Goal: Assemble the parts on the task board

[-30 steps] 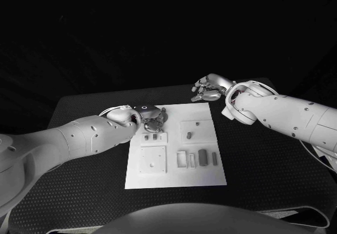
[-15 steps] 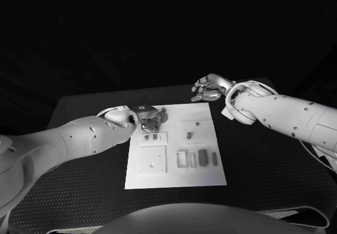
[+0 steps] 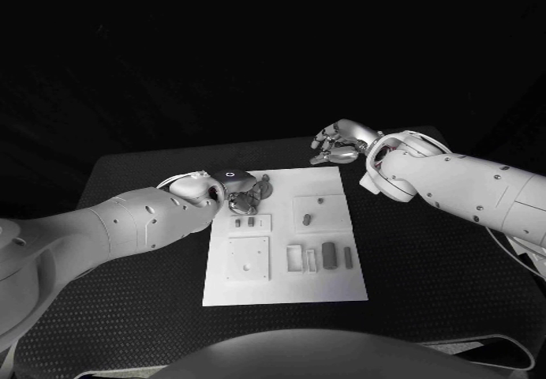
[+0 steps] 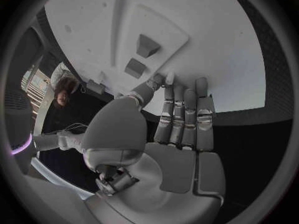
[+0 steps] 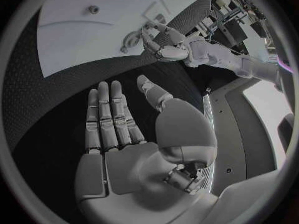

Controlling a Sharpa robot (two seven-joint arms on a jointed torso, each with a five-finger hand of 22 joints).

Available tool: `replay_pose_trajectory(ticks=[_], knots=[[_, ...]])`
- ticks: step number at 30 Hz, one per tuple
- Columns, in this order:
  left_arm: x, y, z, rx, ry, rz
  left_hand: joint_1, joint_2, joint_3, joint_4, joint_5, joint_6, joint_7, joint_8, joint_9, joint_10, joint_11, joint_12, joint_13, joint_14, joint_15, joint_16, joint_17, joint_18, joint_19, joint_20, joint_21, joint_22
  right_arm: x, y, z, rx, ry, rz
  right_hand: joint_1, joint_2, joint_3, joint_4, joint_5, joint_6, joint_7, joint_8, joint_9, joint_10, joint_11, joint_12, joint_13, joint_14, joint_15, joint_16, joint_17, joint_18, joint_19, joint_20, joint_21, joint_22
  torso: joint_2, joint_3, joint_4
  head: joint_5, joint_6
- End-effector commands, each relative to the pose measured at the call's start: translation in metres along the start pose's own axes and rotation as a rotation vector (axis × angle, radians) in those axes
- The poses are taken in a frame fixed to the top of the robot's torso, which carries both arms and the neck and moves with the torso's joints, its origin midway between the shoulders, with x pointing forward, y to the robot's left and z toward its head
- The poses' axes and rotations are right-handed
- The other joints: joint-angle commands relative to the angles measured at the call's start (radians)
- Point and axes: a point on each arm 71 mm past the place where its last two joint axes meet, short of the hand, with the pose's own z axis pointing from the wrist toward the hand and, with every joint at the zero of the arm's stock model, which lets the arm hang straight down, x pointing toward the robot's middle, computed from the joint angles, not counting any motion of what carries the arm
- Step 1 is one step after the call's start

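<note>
Under the left hand's straight, empty fingers, the task board's far-left corner; right hand spread, empty.

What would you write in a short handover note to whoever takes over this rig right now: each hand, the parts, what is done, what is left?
Left hand: over the far left corner of the task board, fingers straight at the board's edge, nothing seen in its grasp.
Right hand: open, above the black table past the board's far right corner.
Parts: two small parts stand in a left block; others lie on the board's right half.
Done: cannot tell.
Left: assembling the loose parts.
</note>
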Motion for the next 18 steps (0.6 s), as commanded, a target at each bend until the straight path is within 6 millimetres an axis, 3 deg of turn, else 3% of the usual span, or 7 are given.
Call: replay_pose_trajectory(ticks=[1, 7, 10, 15, 18], knots=[[0.004, 0.003, -0.002, -0.016, 0.01, 0.014, -0.006, -0.01, -0.001, -0.003, -0.003, -0.009, 0.007, -0.007, -0.003, 0.004, 0.005, -0.008, -0.002, 0.003, 0.003, -0.003, -0.002, 0.008, 0.005, 0.001, -0.008, 0.02, 0.0, 0.001, 0.0, -0.008, 0.005, 0.001, -0.004, 0.008, -0.003, 0.0, 0.001, 0.007, 0.002, 0.004, -0.002, -0.012, -0.007, 0.006, -0.001, 0.007, 0.002, -0.007, 0.002, 0.007, 0.002, 0.007, -0.005, 0.001, 0.0, 0.001, -0.0006, 0.0, 0.0], [0.004, 0.007, -0.004, -0.025, 0.012, 0.014, -0.001, -0.043, 0.004, -0.014, -0.002, -0.05, 0.013, -0.026, -0.011, 0.002, 0.014, -0.058, -0.026, 0.008, 0.004, -0.013, -0.009, 0.009, 0.009, 0.002, -0.019, 0.015, 0.0, 0.0, 0.0, -0.007, 0.006, 0.0, -0.004, 0.008, -0.003, 0.0, 0.001, 0.007, 0.002, 0.004, -0.002, -0.012, -0.007, 0.006, -0.001, 0.007, 0.002, -0.007, 0.002, 0.007, 0.002, 0.007, -0.005, 0.001, 0.0, 0.0008, -0.0006, -0.001, 0.0], [0.005, 0.009, -0.006, -0.029, 0.022, 0.017, 0.001, -0.048, 0.006, -0.017, -0.002, -0.053, 0.016, -0.027, -0.011, 0.005, 0.017, -0.078, -0.035, 0.009, 0.004, -0.015, -0.01, 0.009, 0.01, 0.002, -0.022, 0.015, 0.0, 0.0, 0.0, -0.007, 0.005, 0.0, -0.004, 0.008, -0.003, 0.0, 0.001, 0.007, 0.002, 0.004, -0.002, -0.012, -0.007, 0.006, -0.002, 0.007, 0.002, -0.007, 0.002, 0.007, 0.002, 0.007, -0.005, 0.001, 0.0, 0.0005, -0.0008, -0.002, 0.0], [0.006, 0.012, -0.008, -0.03, 0.032, 0.017, 0.009, -0.063, 0.021, -0.033, -0.002, -0.066, 0.023, -0.021, -0.007, 0.073, 0.026, -0.242, -0.1, 0.012, 0.006, -0.023, -0.012, 0.009, 0.017, 0.004, -0.039, 0.017, 0.0, 0.0, 0.0, -0.006, 0.005, 0.0, -0.004, 0.008, -0.003, 0.0, 0.001, 0.007, 0.002, 0.004, -0.002, -0.012, -0.007, 0.006, -0.002, 0.007, 0.002, -0.007, 0.002, 0.007, 0.002, 0.007, -0.005, 0.001, 0.0, 0.0005, -0.0004, -0.004, 0.0], [0.006, 0.013, -0.009, -0.029, 0.033, 0.014, 0.009, -0.065, 0.022, -0.035, -0.002, -0.071, 0.022, -0.02, -0.006, 0.093, 0.025, -0.293, -0.108, 0.011, 0.007, -0.026, -0.012, 0.008, 0.018, 0.006, -0.045, 0.018, 0.0, 0.0, 0.0, -0.007, 0.005, 0.0, -0.004, 0.008, -0.003, 0.0, 0.001, 0.007, 0.002, 0.004, -0.002, -0.012, -0.007, 0.006, -0.002, 0.008, 0.002, -0.007, 0.003, 0.007, 0.003, 0.007, -0.005, 0.002, 0.0, 0.0001, -0.0002, -0.003, 0.0]])
